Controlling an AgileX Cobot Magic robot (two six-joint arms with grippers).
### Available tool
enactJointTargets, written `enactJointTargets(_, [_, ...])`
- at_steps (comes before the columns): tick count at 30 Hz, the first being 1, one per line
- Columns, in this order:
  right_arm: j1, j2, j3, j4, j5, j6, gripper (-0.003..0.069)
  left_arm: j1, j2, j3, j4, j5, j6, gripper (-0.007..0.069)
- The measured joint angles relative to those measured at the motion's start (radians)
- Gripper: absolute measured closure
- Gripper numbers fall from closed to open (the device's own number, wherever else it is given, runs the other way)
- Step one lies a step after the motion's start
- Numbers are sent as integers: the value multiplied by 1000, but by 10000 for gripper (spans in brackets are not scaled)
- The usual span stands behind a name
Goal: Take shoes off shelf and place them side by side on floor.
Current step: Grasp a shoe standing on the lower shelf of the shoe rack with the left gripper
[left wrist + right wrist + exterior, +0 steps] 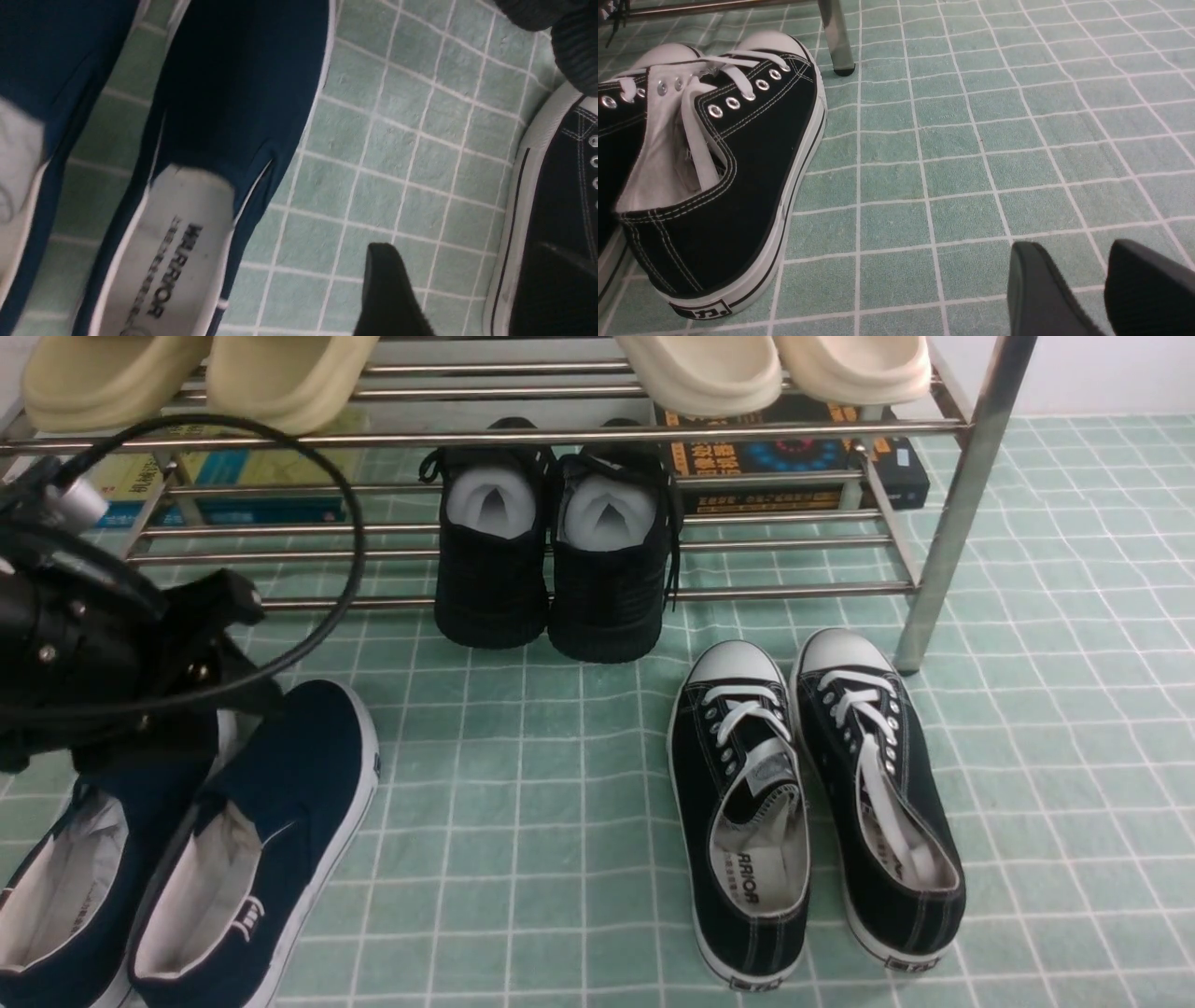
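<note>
Left black tool (453,275): spread, empty, above green tiled floor (345,205); black knit lace-up sneakers (551,551) beyond it.

bare floor (513,803) between navy, laced sneakers (738,821)

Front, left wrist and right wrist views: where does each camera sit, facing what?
Front: between the arms, facing the silver metal-tube rack; left arm shows.
Left wrist: on left wrist, looking down at navy slip-on shoes; its open jaws show.
Right wrist: on right wrist, looking across green tiled floor; its parted jaws show.
Front and right wrist share the black canvas sneakers with white toe caps.
</note>
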Motion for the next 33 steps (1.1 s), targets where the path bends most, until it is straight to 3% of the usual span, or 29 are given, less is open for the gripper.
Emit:
enactJointTargets(6, [0,0,0,0,0,0,419,-14,118,-136,-154,-19,89,172])
enactJointTargets(10, [0,0,0,0,0,0,419,-92,163,-175,-152,-114,94,172])
enactJointTargets(11, [0,0,0,0,0,0,419,-153,186,-188,-132,-167,94,170])
enactJointTargets(14, [0,0,0,0,0,0,419,-236,237,-212,-67,-271,31,170])
enactJointTargets(19, [0,0,0,0,0,0,419,-254,314,-221,25,-427,-140,169])
enactJointTargets(33, [0,0,0,0,0,0,419,-253,463,-221,-34,-747,-171,169])
